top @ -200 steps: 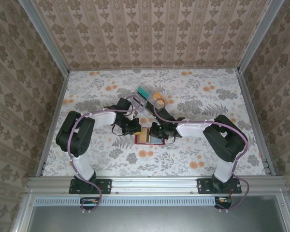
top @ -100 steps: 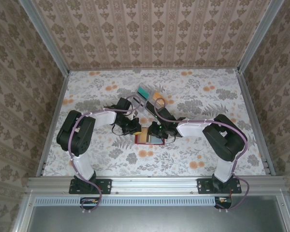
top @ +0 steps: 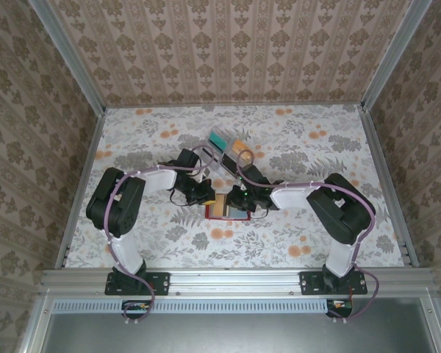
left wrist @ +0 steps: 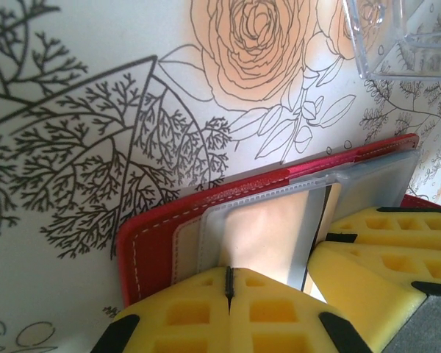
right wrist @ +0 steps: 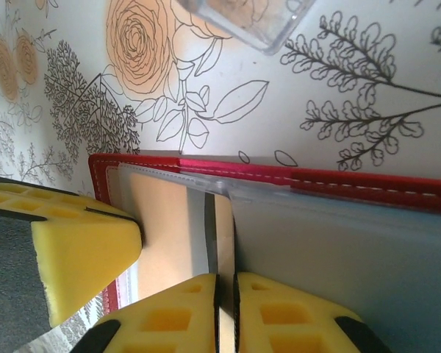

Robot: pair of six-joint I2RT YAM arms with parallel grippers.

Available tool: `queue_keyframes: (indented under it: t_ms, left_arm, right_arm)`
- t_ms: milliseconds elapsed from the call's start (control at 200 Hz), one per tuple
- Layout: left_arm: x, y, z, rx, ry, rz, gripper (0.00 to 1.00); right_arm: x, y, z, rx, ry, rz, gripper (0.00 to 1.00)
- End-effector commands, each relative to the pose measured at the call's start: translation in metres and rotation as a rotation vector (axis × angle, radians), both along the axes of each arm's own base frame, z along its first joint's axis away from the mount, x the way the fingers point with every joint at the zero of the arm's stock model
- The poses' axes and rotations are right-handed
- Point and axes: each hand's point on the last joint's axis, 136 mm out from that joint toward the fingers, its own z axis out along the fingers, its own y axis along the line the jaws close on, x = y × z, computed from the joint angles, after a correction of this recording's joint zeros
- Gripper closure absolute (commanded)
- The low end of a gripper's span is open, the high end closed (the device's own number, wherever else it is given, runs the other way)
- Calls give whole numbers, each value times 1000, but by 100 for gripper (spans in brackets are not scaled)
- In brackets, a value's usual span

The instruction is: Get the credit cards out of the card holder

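Floral tabletop point(top: 294, 140), red card holder point(left wrist: 162, 235) open, left pincer point(left wrist: 228, 283) closed, right pincer point(right wrist: 226, 287) slightly open at its middle

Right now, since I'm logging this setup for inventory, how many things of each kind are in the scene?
Red card holder: 1
Clear plastic rack: 1
Robot arms: 2, left arm and right arm
Total: 4

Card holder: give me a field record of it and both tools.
holder: open flat on table, red edge, clear sleeves
cards: several out in the rack
left tool: shut, tips over holder
right tool: slightly open, tips at a sleeve's edge
rack: clear, beyond holder
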Motion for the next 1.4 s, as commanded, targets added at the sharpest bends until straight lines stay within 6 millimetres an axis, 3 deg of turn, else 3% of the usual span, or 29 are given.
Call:
queue_keyframes:
  t_ms: [0,165,315,405,550,730,860,1000,1140,1250,1395]
  left_arm:
    - [-22,26,-38,144,77,4,96]
    - [-18,21,-26,125,60,-6,89]
    - [-12,21,-13,128,30,-14,79]
    - [-9,20,-7,125,17,-19,78]
    - [-10,15,-9,102,27,-29,85]
    - [-14,14,-16,112,46,-38,89]
    - [-17,18,-24,133,63,-38,92]
    - [-22,21,-32,149,83,-36,94]
    - [-22,21,-34,152,88,-35,96]
    - [-20,21,-32,151,81,-35,96]
    - [-17,22,-27,154,69,-32,94]
  right_arm:
    - [2,14,11,82,-55,31,89]
    - [5,8,16,78,-79,15,100]
    - [6,-7,18,42,-87,-20,100]
    - [4,-16,18,10,-89,-27,100]
    - [2,-19,14,-3,-72,-21,100]
    - [2,-2,12,27,-44,3,100]
    - [2,7,13,68,-32,16,86]
    - [4,11,20,101,-49,21,84]
    - [5,11,20,105,-49,15,86]
    - [4,9,20,101,-51,11,95]
    - [4,-5,23,56,-84,-16,100]
